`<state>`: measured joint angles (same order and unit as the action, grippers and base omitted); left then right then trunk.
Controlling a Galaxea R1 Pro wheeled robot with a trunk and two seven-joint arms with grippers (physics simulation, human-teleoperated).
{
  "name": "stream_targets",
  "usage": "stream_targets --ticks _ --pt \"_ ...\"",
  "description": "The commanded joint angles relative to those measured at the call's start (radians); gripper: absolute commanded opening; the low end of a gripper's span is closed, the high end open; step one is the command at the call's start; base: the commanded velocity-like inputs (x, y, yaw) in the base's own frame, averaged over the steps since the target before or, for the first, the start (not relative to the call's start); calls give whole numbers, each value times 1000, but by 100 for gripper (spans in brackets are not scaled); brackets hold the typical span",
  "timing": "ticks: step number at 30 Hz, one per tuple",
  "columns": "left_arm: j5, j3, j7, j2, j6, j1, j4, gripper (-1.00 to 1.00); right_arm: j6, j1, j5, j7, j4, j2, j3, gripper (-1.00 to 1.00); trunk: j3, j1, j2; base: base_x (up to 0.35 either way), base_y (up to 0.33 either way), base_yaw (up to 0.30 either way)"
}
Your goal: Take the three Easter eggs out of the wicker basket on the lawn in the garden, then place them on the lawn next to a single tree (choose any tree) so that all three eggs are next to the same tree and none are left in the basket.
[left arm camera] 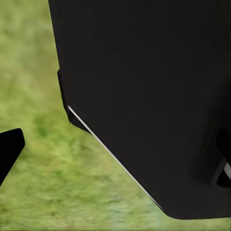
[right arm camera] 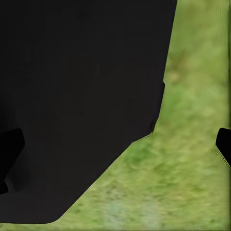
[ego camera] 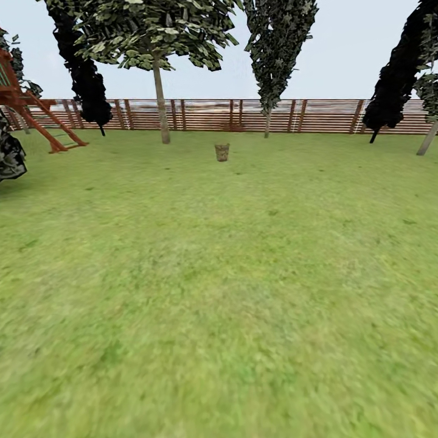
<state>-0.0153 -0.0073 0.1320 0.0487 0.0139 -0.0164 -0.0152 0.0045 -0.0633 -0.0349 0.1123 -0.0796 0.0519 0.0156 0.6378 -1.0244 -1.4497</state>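
In the head view I see the wicker basket (ego camera: 222,152) far off at upper centre on the lawn (ego camera: 219,292), eggs indiscernible, so I judge I'm approaching and must drive closer; both wrist views show dark housing over grass, each tool's opening untellable.

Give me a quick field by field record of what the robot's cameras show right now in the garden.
setting: lawn backed by a brown slat fence
basket: wicker basket far ahead, small, standing on the grass in front of the fence
eggs: too far away to make out
nearest trunk to basket: pale-trunked tree, left of it
other trees: slim tree by the fence, dark conifers at both sides
playset: wooden playset at far left
wrist views: grass beneath a dark robot body
gripper state: cannot tell
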Motion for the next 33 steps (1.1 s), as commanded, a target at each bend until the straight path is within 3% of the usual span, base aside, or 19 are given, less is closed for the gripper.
stream_targets --ticks 1,33 --pt "-2 0 3 0 1 0 -2 100 0 -1 -3 3 -2 0 1 100 1 -1 0 344 0 0" --pt "0 0 3 0 0 0 -2 100 0 -1 -3 3 -2 0 1 100 1 -1 0 344 0 0"
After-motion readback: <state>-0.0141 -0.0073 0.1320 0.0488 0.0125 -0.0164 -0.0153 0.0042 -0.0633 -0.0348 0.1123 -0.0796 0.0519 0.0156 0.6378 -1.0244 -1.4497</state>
